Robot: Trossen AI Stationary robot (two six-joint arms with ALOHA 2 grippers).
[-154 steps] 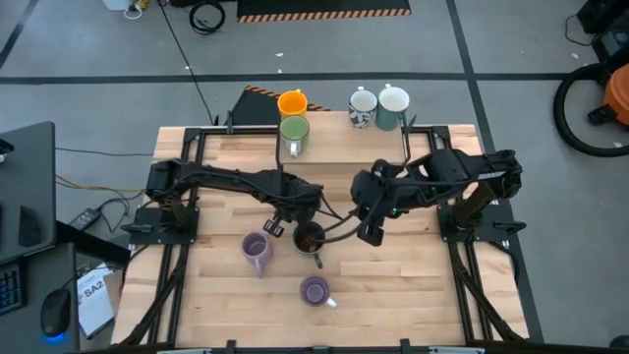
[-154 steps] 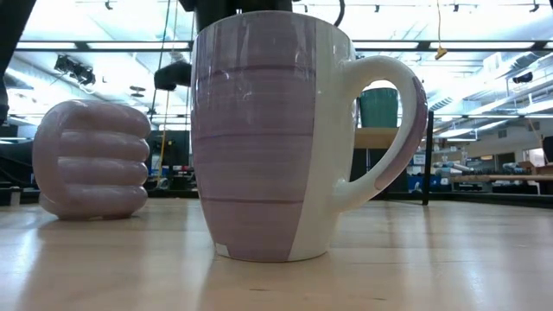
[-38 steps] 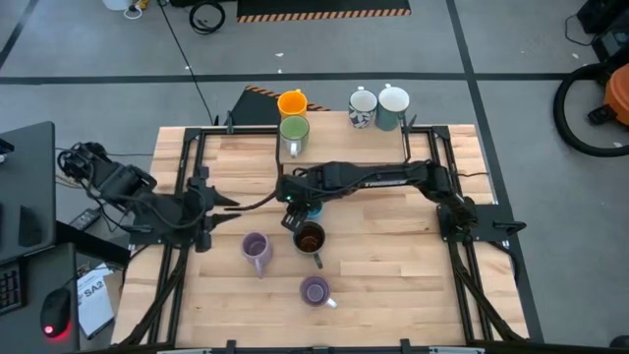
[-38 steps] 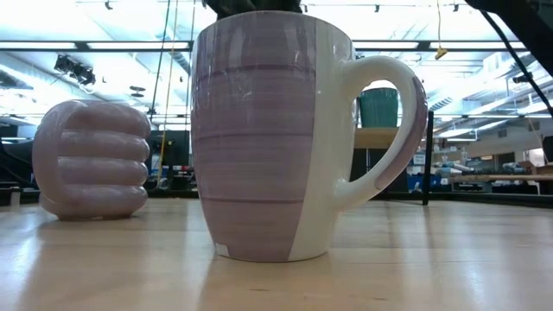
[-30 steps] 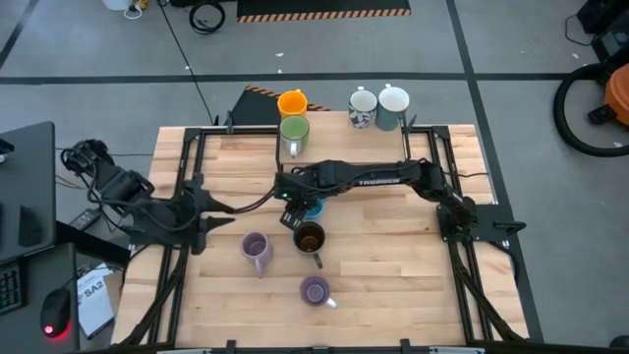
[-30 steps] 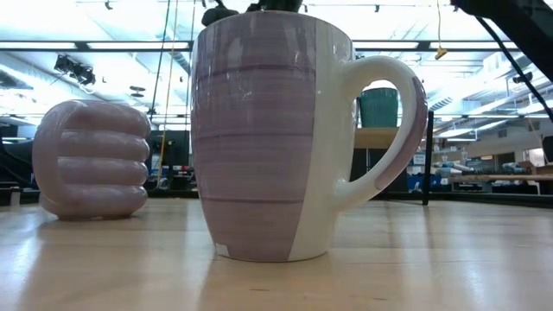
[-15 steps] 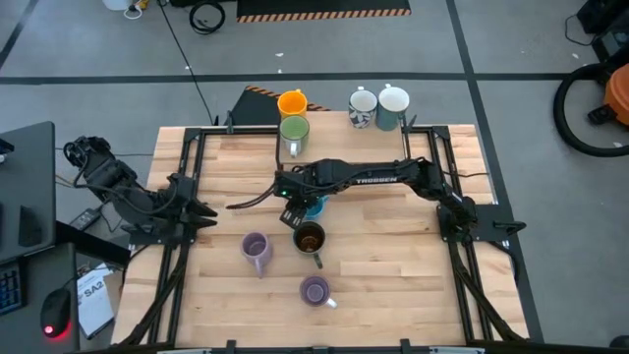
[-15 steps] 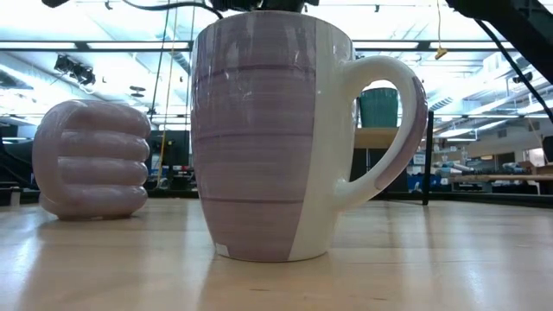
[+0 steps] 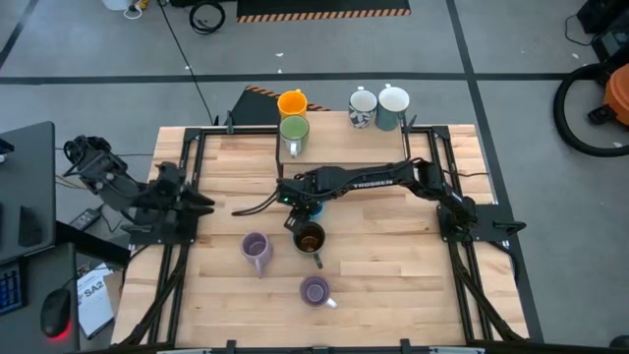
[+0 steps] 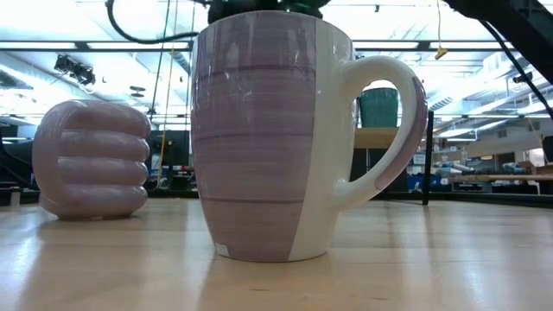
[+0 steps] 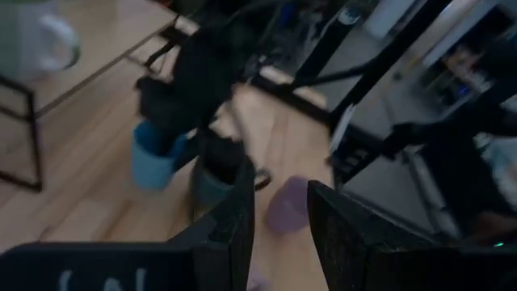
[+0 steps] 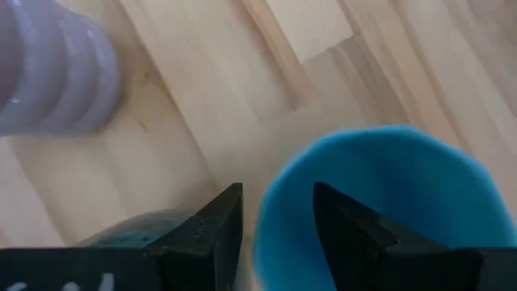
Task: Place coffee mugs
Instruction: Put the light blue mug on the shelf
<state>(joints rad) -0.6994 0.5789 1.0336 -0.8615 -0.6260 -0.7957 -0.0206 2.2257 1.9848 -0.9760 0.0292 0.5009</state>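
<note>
My right claw (image 9: 298, 204) reaches across the bench (image 9: 393, 265) to its middle and straddles the rim of the blue mug (image 12: 380, 202): one finger is inside the cup, the other outside its wall. The dark mug (image 9: 310, 238) stands just beside, at six o'clock from this claw. One lilac mug (image 9: 256, 248) is near, at seven o'clock, and the second lilac mug (image 9: 314, 291) is farther, at six o'clock. At the far edge, around twelve o'clock, the green mug (image 9: 294, 133) and the orange mug (image 9: 292, 102) stand together, and the two white mugs (image 9: 378, 105) at one o'clock. My left claw (image 9: 201, 203) waits at the left edge of the bench, its fingers apart and empty.
</note>
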